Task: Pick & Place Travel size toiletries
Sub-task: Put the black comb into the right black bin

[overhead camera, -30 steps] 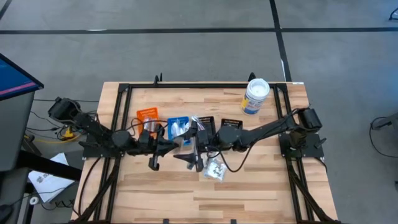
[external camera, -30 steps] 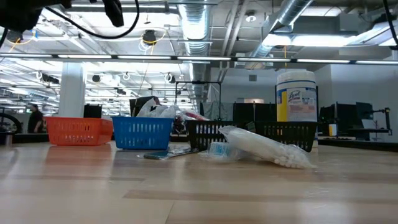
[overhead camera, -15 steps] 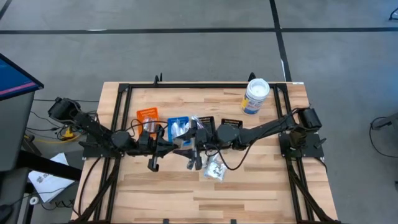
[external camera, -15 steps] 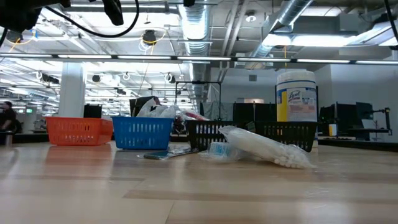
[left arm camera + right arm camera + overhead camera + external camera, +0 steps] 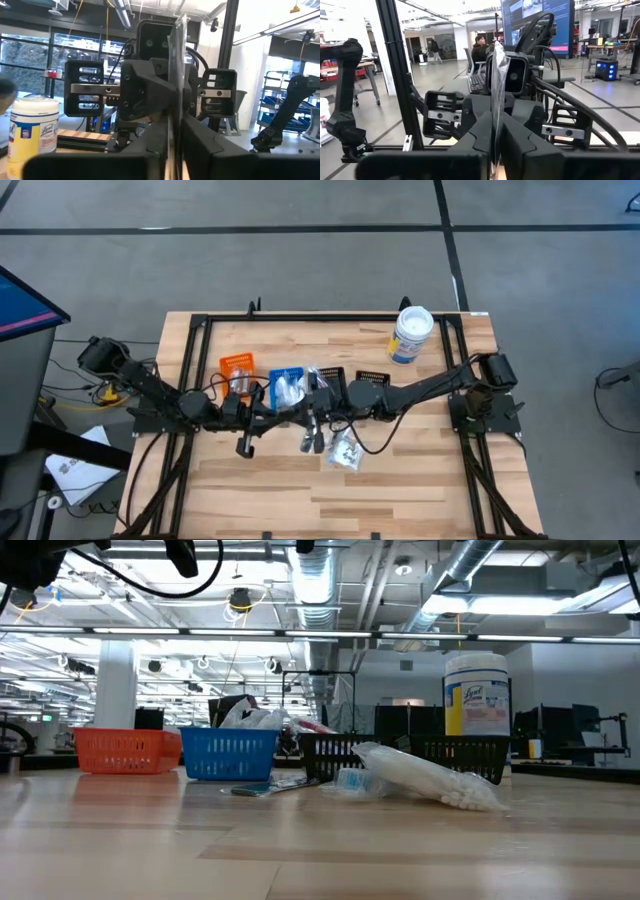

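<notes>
While the overhead hides it, both wrist views show left gripper (image 5: 172, 137) and right gripper (image 5: 495, 135) clamped on one clear packet (image 5: 498, 75), standing edge-on toward twelve o'clock.

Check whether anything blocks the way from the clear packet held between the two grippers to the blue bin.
Nothing visible does. The clear packet is pinched in the right gripper jaws, with the left gripper at it too, right beside the blue bin in the high view.
</notes>
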